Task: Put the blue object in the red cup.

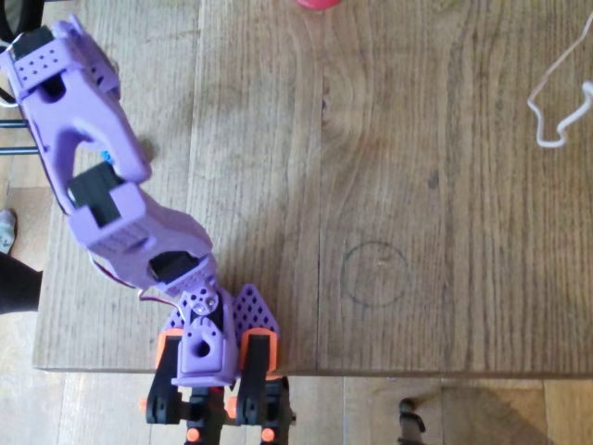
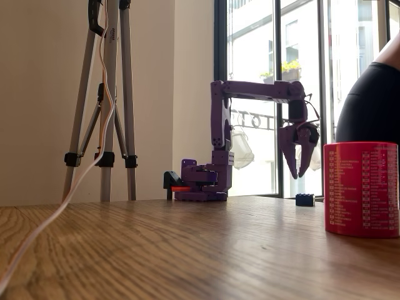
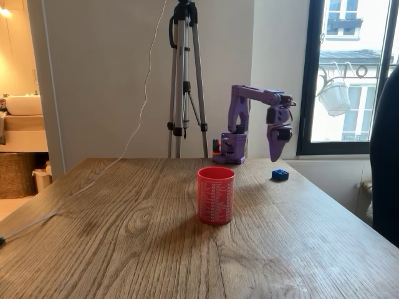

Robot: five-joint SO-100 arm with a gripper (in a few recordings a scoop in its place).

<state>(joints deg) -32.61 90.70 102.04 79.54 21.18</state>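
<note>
The claw (image 2: 299,164) hangs above the table (image 2: 187,250) with its fingers spread a little and nothing between them, pointing down just above the blue object (image 2: 305,200). That brick (image 3: 280,175) sits flat on the wood, not yet touched. The red cup (image 3: 216,195) stands upright well apart from it, nearer the table's middle. By my reading nothing is done: grasp, carry and drop all remain.

Purple arm (image 3: 249,93); blue brick (image 3: 280,175); red cup (image 3: 216,195) with pale print.
</note>
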